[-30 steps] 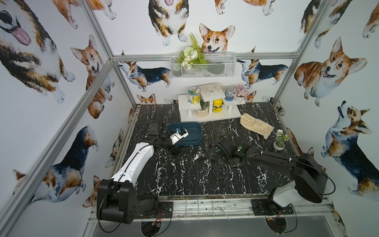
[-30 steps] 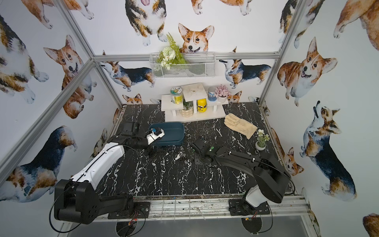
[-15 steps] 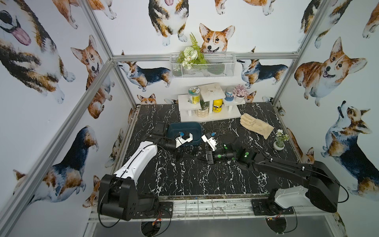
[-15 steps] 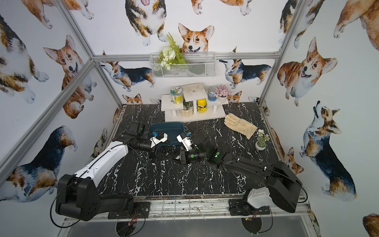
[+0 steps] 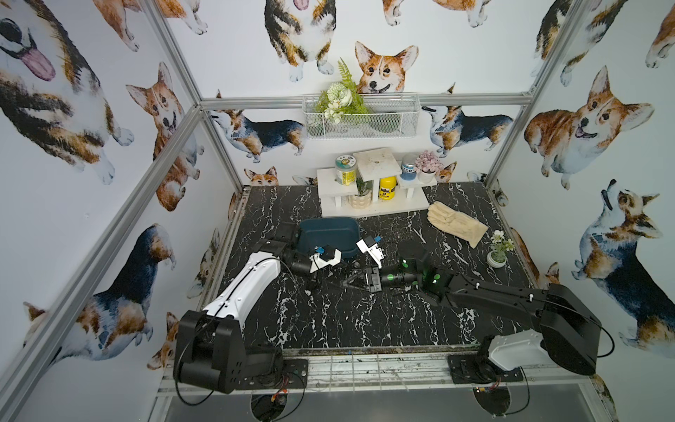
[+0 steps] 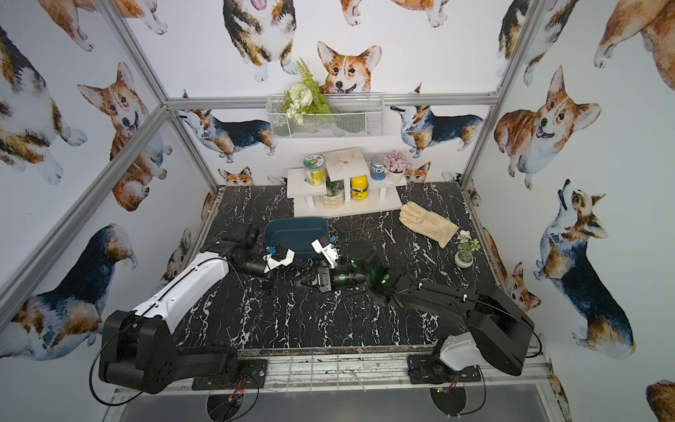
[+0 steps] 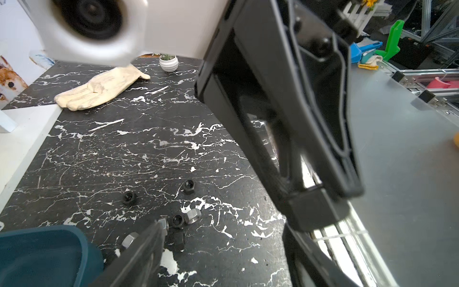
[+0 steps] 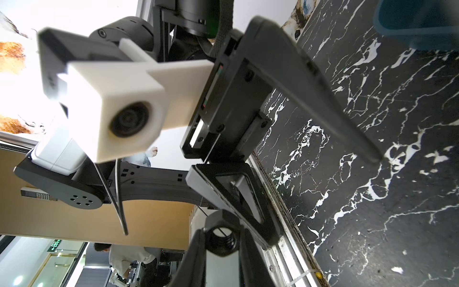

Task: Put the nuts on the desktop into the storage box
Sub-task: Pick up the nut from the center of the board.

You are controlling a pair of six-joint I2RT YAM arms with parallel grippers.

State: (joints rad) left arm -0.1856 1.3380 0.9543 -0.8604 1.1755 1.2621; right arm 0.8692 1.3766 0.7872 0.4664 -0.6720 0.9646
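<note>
- Gripping one black nut [image 8: 221,239] in clenched jaws, the right gripper [image 5: 343,282] hangs above the desktop [image 7: 149,139], near the storage box [image 7: 84,248] but not over it.
- The left gripper [image 7: 238,218] stands released and empty, its fingers spread wide over the loose nuts [image 7: 193,216].
- About six of these, black and silver, lie on the desktop just beside the box's corner.
- What shows of the box's inside looks bare; I cannot tell whether any nut is in it.
- By my judgement, most of the work is left.

We find the left hand [image 6: 269,283] and right hand [image 6: 300,283] close together above the bench [image 6: 292,321], just beside the storage box [image 6: 292,220].
</note>
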